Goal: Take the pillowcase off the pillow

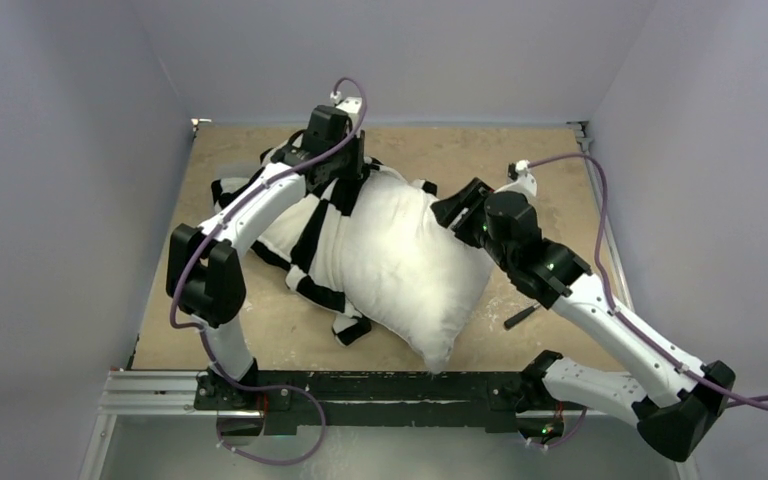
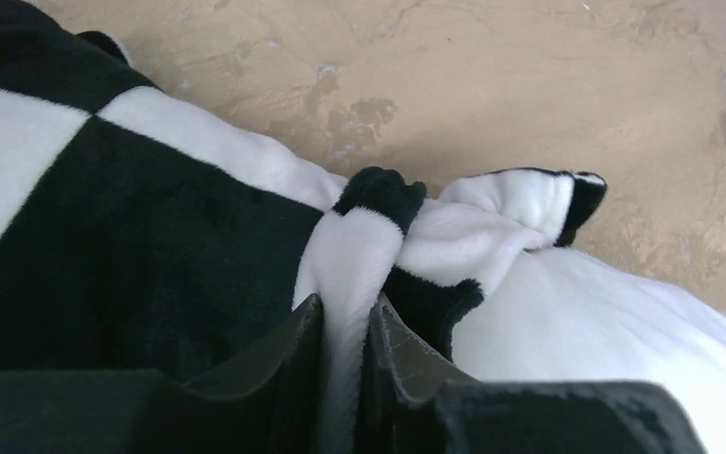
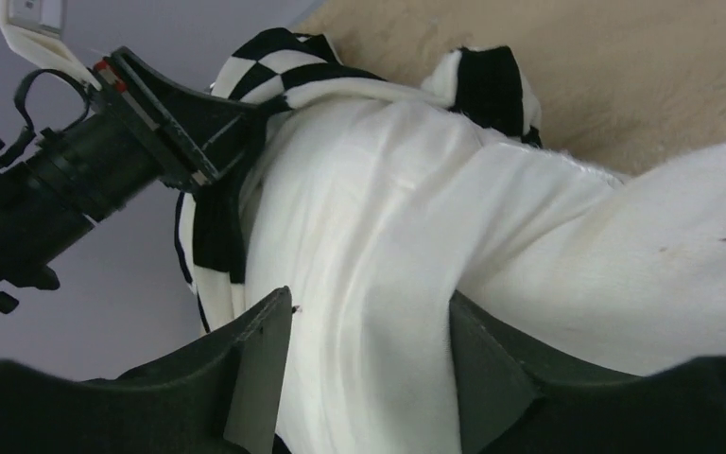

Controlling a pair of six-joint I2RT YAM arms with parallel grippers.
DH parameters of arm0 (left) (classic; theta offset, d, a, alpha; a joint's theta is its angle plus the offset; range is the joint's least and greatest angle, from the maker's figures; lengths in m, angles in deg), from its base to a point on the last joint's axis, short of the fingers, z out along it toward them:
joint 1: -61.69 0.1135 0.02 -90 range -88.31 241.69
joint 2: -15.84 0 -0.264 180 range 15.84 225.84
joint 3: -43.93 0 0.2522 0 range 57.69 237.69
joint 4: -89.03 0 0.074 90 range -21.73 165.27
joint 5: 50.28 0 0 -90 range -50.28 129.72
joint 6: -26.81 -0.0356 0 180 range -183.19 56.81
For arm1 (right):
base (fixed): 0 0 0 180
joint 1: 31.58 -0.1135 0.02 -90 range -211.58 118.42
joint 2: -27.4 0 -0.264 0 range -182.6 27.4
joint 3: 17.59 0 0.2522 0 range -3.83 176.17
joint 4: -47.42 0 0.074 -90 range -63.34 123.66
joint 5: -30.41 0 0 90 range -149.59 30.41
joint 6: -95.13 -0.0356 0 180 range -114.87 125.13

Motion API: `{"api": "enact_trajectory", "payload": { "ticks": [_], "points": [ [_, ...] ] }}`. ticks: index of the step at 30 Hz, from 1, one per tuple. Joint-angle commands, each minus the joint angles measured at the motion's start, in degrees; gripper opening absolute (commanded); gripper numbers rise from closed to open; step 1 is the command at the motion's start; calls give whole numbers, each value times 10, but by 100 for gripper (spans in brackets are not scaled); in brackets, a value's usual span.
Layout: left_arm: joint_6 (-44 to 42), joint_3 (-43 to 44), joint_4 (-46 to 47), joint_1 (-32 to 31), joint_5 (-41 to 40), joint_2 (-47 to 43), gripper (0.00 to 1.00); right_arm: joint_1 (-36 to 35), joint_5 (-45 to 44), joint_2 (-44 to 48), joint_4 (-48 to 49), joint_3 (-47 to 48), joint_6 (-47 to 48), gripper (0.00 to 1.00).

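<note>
The pillow [image 1: 400,260] is seen lying slantwise in the middle of the table [image 1: 540,160], its near right part bared, while the pillowcase [image 1: 310,245] is bunched over its far left end. A white fold of the pillowcase is pinched between the nearly closed fingers of the left gripper [image 2: 345,326] at the pillow's far edge. The right gripper [image 3: 369,307] is set at the pillow's far right side, its fingers spread either side of a ridge of the pillow.
</note>
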Motion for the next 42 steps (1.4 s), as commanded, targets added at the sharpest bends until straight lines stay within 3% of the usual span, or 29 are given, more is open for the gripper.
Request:
{"api": "enact_trajectory", "payload": {
  "ticks": [1, 7, 13, 18, 22, 26, 29, 34, 42],
  "points": [
    [13, 15, 19, 2, 13, -46, 25, -1, -43, -43, 2, 92, 52, 69],
    [8, 21, -14, 2, -38, -115, 46, -4, -8, -89, 6, 142, 131, 87],
    [11, -47, -50, 2, -97, -219, 58, -10, -22, -105, -10, 175, 152, 91],
    [28, -126, -76, 2, -108, -299, 60, -10, -117, -137, -68, 222, 106, 96],
    [45, -163, -106, 2, -118, -344, 61, -10, -143, -156, -89, 245, 86, 99],
    [56, -184, -130, 2, -124, -374, 61, -10, -121, -167, -80, 252, 126, 99],
    [62, -191, -146, 2, -121, -390, 61, -11, -41, -167, -56, 242, 202, 99],
    [75, -199, -173, 2, -88, -397, 61, -44, 35, -163, -59, 227, 243, 99],
    [88, -227, -194, 2, -52, -396, 62, -151, 16, -236, -96, 209, 212, 99]
  ]
}}
